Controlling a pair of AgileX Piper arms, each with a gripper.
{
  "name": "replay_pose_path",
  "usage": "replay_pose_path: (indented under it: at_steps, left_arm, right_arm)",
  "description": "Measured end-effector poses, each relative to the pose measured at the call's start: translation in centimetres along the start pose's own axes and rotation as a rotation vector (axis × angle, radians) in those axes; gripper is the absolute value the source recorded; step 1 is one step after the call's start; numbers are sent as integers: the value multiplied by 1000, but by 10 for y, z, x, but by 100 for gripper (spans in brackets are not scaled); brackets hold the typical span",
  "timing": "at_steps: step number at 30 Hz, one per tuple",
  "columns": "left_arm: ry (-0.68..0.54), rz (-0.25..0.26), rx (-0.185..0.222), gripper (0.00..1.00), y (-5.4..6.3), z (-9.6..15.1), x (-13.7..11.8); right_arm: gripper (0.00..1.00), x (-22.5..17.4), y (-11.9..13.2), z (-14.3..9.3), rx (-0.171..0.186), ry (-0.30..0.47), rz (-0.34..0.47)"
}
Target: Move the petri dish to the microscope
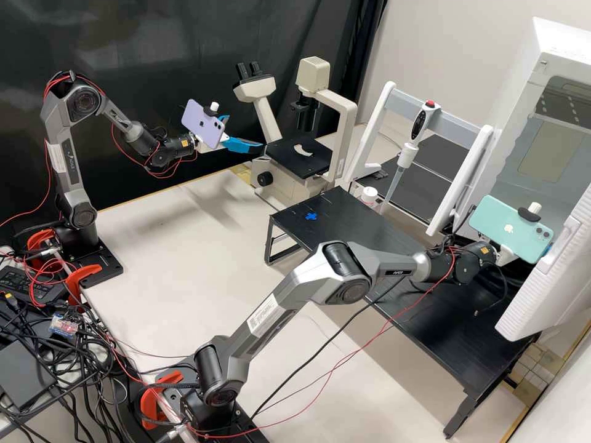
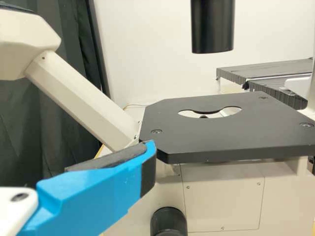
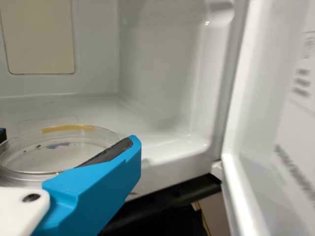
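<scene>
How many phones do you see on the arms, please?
2: the purple phone on the left arm near the microscope, the green phone on the right arm.

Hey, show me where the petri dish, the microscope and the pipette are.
Petri dish [image 3: 59,151]: right wrist view, on the clear round face, near its middle.
Microscope [image 1: 288,158]: high view, on the flat black stage, beside its opening.
Pipette [image 1: 407,154]: high view, on the white lower body.
</scene>
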Motion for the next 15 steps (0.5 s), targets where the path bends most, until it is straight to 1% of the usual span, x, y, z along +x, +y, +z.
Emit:
replay_pose_path:
  at_steps: [3, 7, 15]
  left_arm:
    - [0, 0, 0, 100, 0, 0, 0]
    - [0, 0, 0, 100, 0, 0, 0]
    - [0, 0, 0, 100, 0, 0, 0]
  right_arm:
    - [0, -3, 8, 5, -1, -9, 15]
    - [0, -6, 8, 12, 4, -9, 13]
    - [0, -21, 9, 3, 10, 28, 5]
